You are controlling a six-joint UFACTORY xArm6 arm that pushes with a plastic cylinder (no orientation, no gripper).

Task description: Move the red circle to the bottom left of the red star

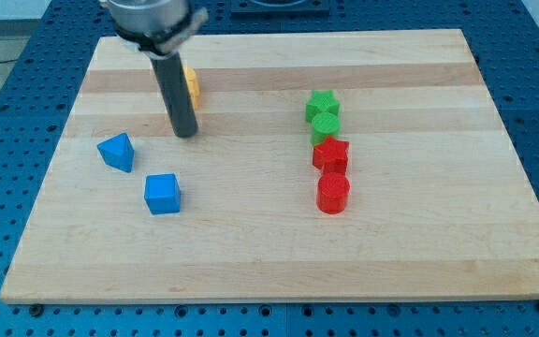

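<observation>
Eyeing the red circle [332, 194]: it sits touching the red star [330, 153] from the view's bottom. No jaws here, just my tip [186, 134], well apart leftward. Probably light, rigid, slidey; I'd nudge its right side.

On the surface [251, 253], four blocks run in a column right of centre: green star [323, 104] topmost, green circle [325, 125] touching below it, red star [330, 154] next, red circle [332, 193] lowest. At the view's left, blue triangle [117, 151] sits above-left of blue cube [163, 194]. My tip [186, 134] stands above these, just below the yellow block [192, 86].
</observation>
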